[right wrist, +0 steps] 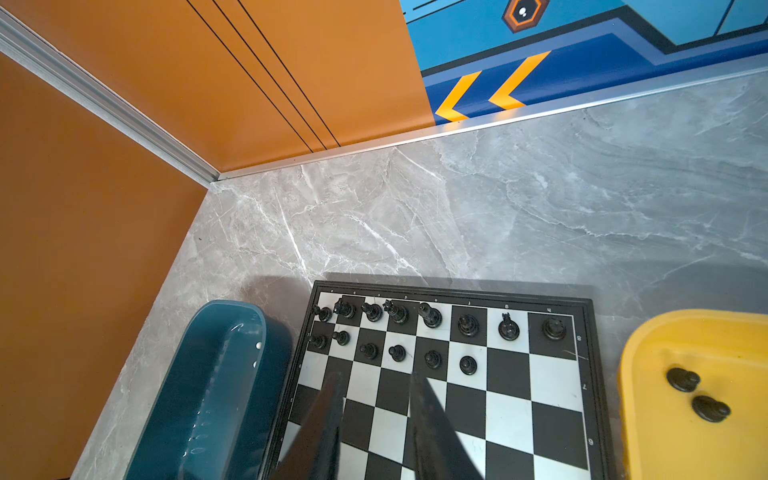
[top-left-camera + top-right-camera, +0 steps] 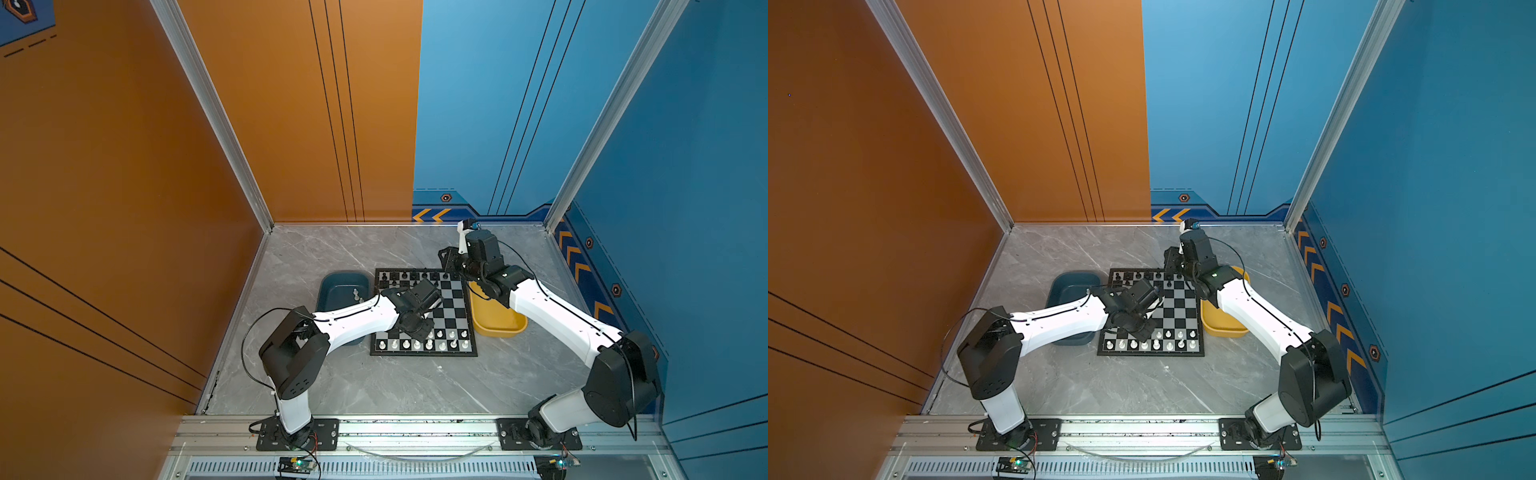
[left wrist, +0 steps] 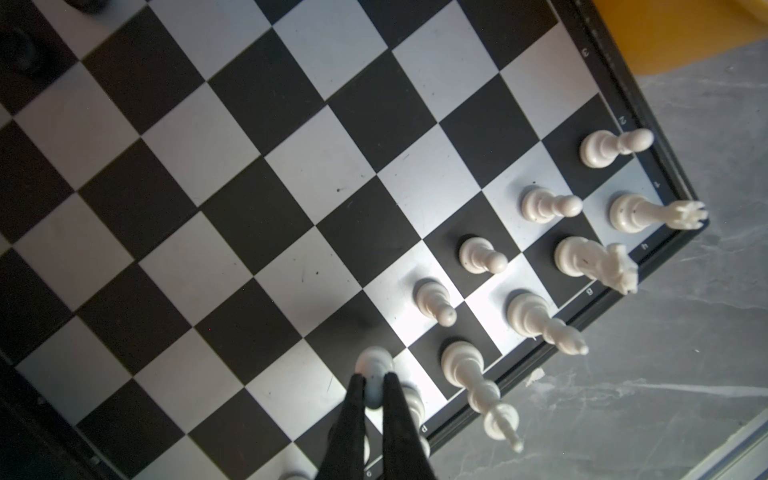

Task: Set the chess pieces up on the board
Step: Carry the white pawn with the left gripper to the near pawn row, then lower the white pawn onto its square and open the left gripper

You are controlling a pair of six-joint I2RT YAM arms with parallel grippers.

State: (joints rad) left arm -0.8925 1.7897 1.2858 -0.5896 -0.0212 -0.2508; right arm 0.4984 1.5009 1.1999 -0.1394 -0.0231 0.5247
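Left gripper [image 3: 373, 376] clamped on white pawn [image 3: 374, 359] (white piece [image 3: 413, 401] behind the fingers mostly hidden, type unclear). Right gripper [image 1: 376, 380] jaws slightly apart, empty, over board [image 1: 509, 370].

A lab robot cell. A left arm [image 2: 353, 318] and right arm [image 2: 552, 316] are bolted to an aluminium rail [image 2: 415, 428] fronting a grey marble-look counter [image 2: 395, 386]. Aluminium posts [image 2: 212, 112] frame orange panels [image 2: 104, 166] and blue panels [image 2: 685, 166] printed with yellow chevrons [image 1: 513, 81]

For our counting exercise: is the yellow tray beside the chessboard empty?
No, two black pieces lie in the yellow tray.
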